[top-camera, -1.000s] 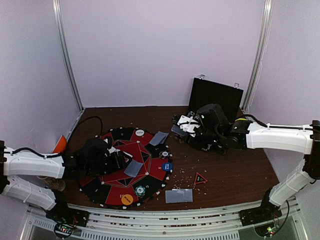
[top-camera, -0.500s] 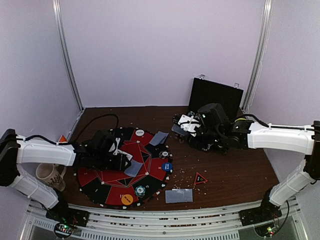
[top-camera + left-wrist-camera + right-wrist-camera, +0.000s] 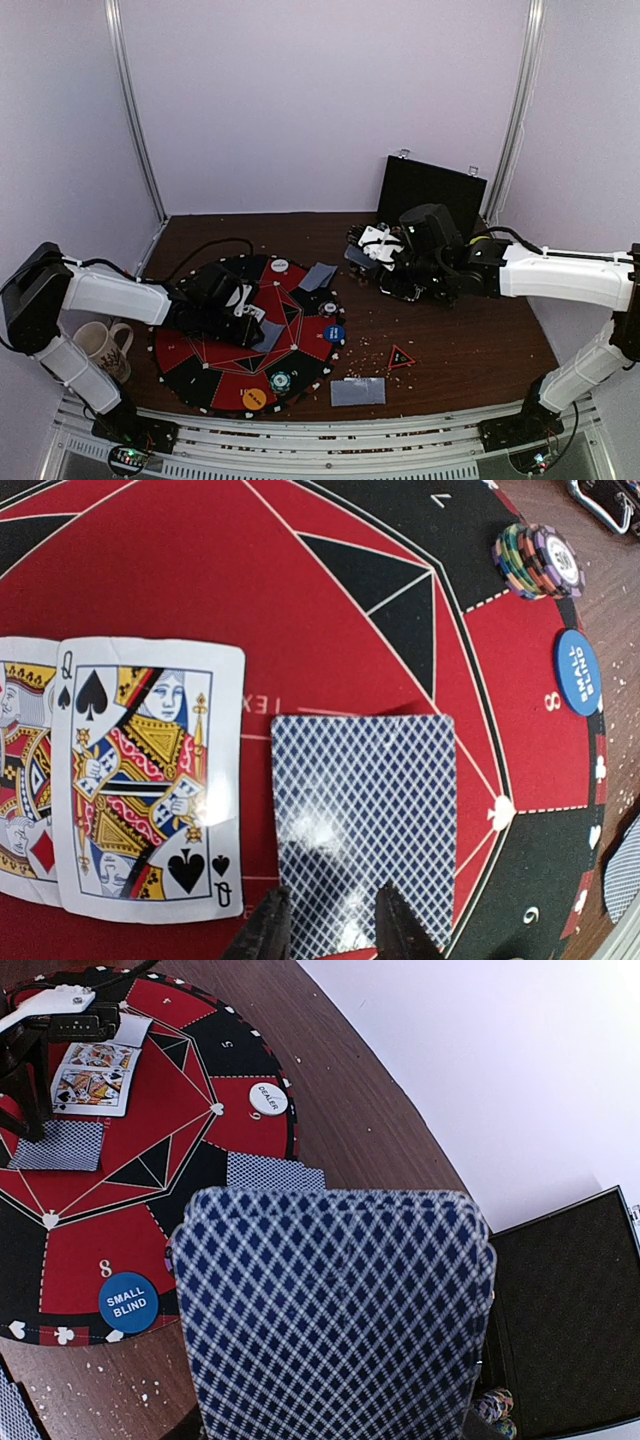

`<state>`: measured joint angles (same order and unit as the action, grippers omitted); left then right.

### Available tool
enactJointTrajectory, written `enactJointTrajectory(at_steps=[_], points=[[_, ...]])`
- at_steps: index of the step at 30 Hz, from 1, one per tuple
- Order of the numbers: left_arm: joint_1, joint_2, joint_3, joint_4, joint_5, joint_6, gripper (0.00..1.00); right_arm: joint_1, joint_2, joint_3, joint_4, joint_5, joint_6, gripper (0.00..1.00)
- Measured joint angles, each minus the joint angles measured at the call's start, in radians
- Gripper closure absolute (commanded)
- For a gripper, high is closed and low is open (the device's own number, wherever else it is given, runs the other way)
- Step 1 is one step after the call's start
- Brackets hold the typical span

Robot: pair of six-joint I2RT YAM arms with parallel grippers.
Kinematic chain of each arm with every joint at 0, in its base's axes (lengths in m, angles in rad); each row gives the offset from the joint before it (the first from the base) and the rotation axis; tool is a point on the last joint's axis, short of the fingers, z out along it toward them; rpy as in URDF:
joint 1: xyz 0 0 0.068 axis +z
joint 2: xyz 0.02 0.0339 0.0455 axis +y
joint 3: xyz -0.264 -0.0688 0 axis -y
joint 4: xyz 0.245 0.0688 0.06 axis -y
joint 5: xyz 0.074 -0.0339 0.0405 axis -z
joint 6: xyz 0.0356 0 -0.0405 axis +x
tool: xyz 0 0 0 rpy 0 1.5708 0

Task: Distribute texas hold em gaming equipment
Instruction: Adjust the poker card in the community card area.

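Over the round red-and-black mat (image 3: 205,360), the left arm has been stretched further inward than half a second ago, with its elbow raised. The left end effector (image 3: 335,935) is held low, fingers slightly parted and empty above the near edge of a glossy, diamond-patterned face-down card (image 3: 365,820) beside a queen of spades (image 3: 150,780). The right end effector (image 3: 368,255), barely shifted, is clamped on a stack of cards near the black case (image 3: 432,195).
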<state>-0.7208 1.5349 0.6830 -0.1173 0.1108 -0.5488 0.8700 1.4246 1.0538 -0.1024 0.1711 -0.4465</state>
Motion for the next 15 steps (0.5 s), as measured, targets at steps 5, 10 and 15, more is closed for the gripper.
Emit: enactJointTrajectory(at_steps=[5,10,15], points=[[0.0,0.0,0.0,-0.02,-0.017,0.02,0.69,0.0,0.0,0.0,0.0,-0.001,0.0,0.48],[0.0,-0.007,0.0,-0.05,-0.05,0.037,0.66,0.0,0.0,0.0,0.0,-0.005,0.0,0.48],[0.0,-0.019,0.0,-0.066,-0.055,0.046,0.73,0.0,0.0,0.0,0.0,-0.015,0.0,0.48]])
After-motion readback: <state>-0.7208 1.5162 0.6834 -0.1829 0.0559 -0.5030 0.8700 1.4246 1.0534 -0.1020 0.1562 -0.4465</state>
